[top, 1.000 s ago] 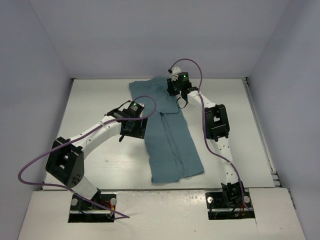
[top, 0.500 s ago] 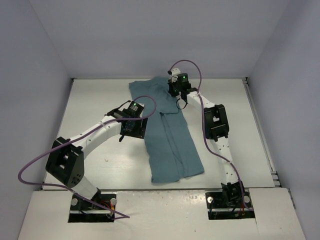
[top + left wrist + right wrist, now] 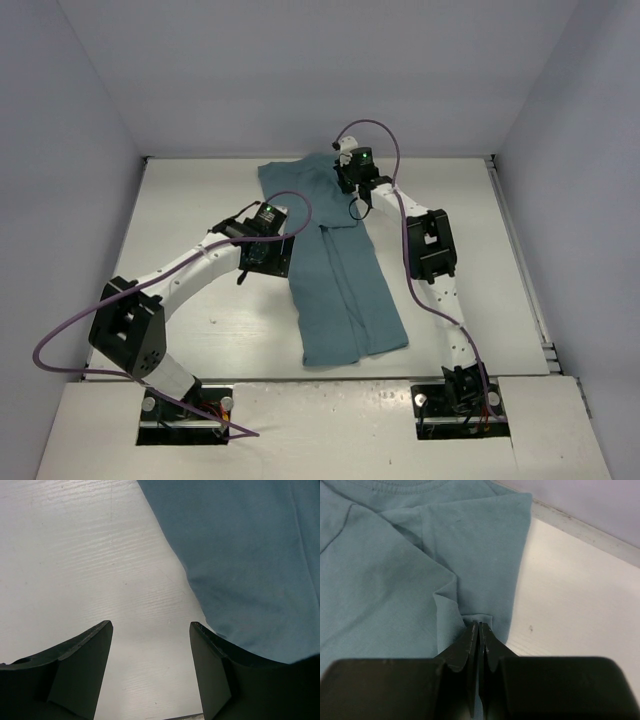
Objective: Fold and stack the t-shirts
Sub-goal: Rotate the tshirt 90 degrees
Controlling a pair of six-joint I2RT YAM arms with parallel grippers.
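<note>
Folding under way, judged roughly midway: t-shirt (image 3: 345, 285) lies mid-bench (image 3: 190, 200), running from far edge toward near edge as long narrow strip, sides apparently turned in lengthwise. Right gripper (image 3: 479, 626) pinched tight on small cloth ridge at sleeve area near far edge. Left gripper (image 3: 150, 626) jaws wide, holding nothing, at shirt's left edge: one finger over cloth, other over bare bench. Likely left: finish sleeve tuck, fold crosswise into compact square. Stacking not begun; only one garment in view.

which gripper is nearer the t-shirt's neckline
Right. The right gripper is shut on a t-shirt fold near the neckline; the left gripper stands open at its left edge, farther off.
</note>
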